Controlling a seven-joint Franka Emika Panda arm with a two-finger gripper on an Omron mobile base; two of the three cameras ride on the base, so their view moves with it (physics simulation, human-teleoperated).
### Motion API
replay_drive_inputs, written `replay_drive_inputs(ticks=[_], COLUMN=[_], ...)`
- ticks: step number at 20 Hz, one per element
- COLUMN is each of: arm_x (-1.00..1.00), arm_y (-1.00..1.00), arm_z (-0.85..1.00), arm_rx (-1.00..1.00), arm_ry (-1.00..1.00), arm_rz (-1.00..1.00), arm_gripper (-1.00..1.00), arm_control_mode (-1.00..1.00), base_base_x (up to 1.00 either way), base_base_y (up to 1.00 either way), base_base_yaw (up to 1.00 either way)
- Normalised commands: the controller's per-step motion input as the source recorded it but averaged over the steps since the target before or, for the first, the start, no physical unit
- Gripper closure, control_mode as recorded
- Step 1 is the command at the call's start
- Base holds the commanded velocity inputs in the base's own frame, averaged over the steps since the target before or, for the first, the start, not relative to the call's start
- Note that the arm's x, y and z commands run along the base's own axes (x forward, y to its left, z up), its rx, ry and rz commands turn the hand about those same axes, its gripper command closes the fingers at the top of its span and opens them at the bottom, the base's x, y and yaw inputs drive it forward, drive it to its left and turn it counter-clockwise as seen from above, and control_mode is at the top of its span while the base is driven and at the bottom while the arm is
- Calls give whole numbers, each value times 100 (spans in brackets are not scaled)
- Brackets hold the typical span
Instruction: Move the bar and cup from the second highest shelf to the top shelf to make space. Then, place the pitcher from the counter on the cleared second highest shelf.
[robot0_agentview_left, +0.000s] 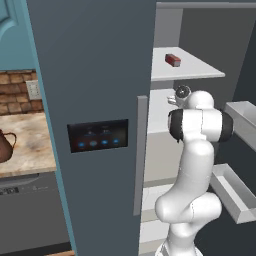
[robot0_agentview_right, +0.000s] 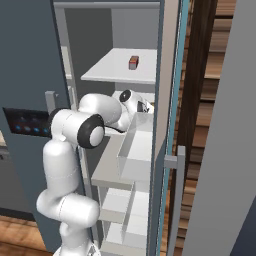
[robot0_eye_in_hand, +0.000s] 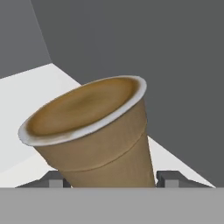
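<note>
I have the gripper (robot0_eye_in_hand: 111, 180) straddling the cup (robot0_eye_in_hand: 94, 135) on the second highest shelf (robot0_eye_in_hand: 26, 87), jaws partly open with a finger on each side; a firm grip I cannot confirm. The bar (robot0_agentview_left: 173, 60) sits on the top shelf (robot0_agentview_left: 200, 67) (already moved, I judge).

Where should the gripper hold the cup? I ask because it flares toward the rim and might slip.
Grip the cup on its lower wall, below the flared rim, one finger on each side. Come in level from the open front of the shelf, as the gripper is doing. The cup stands upright and narrows downward, so a low side pinch probably seats best; a hold at the wide rim could slide off.
</note>
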Motion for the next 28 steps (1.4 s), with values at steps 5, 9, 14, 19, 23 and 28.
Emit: replay_drive_inputs(ticks=[5, 9, 14, 19, 23, 28], arm_x=[-3, -19, -27, -29, -50, -69], arm_y=[6, 34, 59, 63, 51, 19], arm_z=[0, 0, 0, 0, 1, 18], arm_rx=[0, -1, -6, -5, -2, 0], arm_ry=[-1, 0, -3, -1, 0, 0], arm_rz=[0, 0, 0, 2, 5, 6], arm_gripper=[100, 100, 100, 100, 100, 100], arm_control_mode=[-100, -100, -100, -100, -100, -100], base_base_x=[0, 0, 0, 0, 0, 0], base_base_y=[0, 0, 0, 0, 0, 0], base_base_yaw=[0, 0, 0, 0, 0, 0])
